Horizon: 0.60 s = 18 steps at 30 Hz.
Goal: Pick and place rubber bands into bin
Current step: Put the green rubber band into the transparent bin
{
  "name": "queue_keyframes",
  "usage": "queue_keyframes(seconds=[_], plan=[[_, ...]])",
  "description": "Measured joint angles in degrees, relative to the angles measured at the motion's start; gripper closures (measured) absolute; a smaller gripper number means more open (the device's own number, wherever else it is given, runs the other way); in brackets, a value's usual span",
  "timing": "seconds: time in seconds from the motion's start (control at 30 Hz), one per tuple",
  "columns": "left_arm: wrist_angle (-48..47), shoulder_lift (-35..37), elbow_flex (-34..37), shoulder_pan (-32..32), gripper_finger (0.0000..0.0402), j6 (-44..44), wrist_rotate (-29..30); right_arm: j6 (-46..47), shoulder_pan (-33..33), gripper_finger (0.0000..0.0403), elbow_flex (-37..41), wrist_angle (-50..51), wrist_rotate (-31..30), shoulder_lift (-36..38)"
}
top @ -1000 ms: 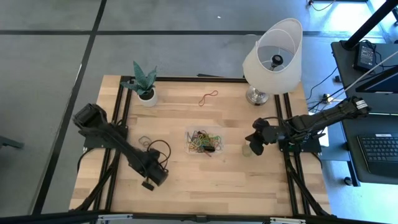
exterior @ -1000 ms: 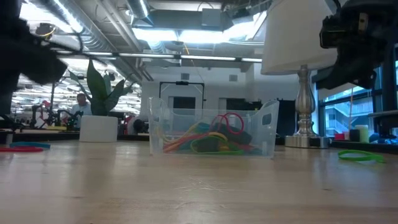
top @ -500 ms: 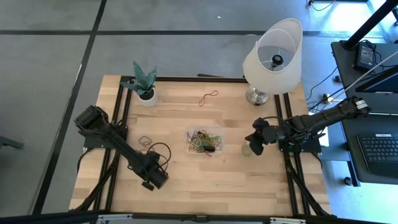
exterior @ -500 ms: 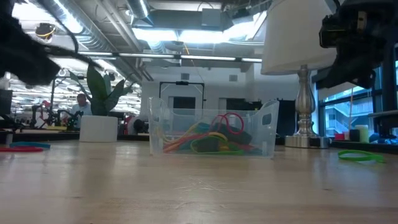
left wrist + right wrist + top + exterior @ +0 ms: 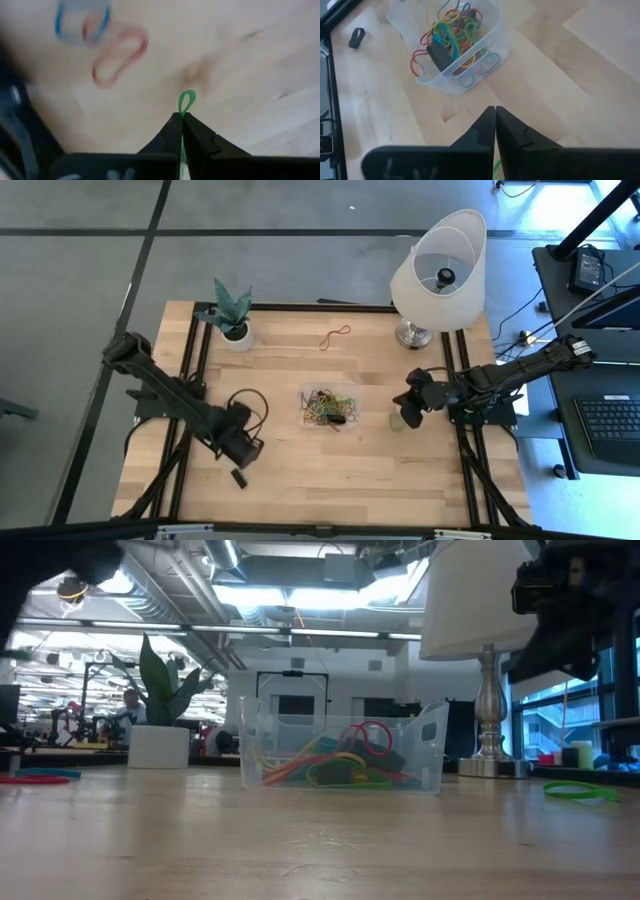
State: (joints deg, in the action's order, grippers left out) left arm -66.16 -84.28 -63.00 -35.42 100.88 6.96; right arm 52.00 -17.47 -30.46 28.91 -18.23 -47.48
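Two dark, jointed robot arms with black cable loops near their wrists. Each end effector, left (image 5: 180, 125) and right (image 5: 495, 120), has two matte black tapering fingers (inner edges notched).

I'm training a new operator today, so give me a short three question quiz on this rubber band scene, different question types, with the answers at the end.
1. True or false: the left gripper is shut on a green rubber band.
2. Multiple choice: what is the right gripper holding? A) a red band B) the bin C) nothing visible between its fingertips.
3. Fill in: the loose red band at the far side of the table lies between the plant pot and the ____.

Key
1. True; a green loop sticks out past its closed fingertips.
2. C; it is shut, pointing toward the bin, which already holds many bands.
3. Lamp.
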Motion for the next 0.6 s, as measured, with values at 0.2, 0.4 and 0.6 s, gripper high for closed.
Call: queue_keyframes(seconds=[0.2, 0.4, 0.6], plan=[[-1.81, 2.14, -6.62, 8.65, 0.0398, -23.58, 10.66, 0.00, 0.00, 0.0392, 0.00, 0.02, -0.18, 0.00], [-0.54, -1.75, -16.61, 23.16, 0.0398, -53.63, 11.96, 0.30, 0.00, 0.0394, 0.00, 0.02, -0.24, -0.02], [10.70, -11.14, -26.04, 32.87, 0.0398, -79.84, 8.12, 0.39, 0.00, 0.0389, 0.00, 0.03, -0.36, -0.02]])
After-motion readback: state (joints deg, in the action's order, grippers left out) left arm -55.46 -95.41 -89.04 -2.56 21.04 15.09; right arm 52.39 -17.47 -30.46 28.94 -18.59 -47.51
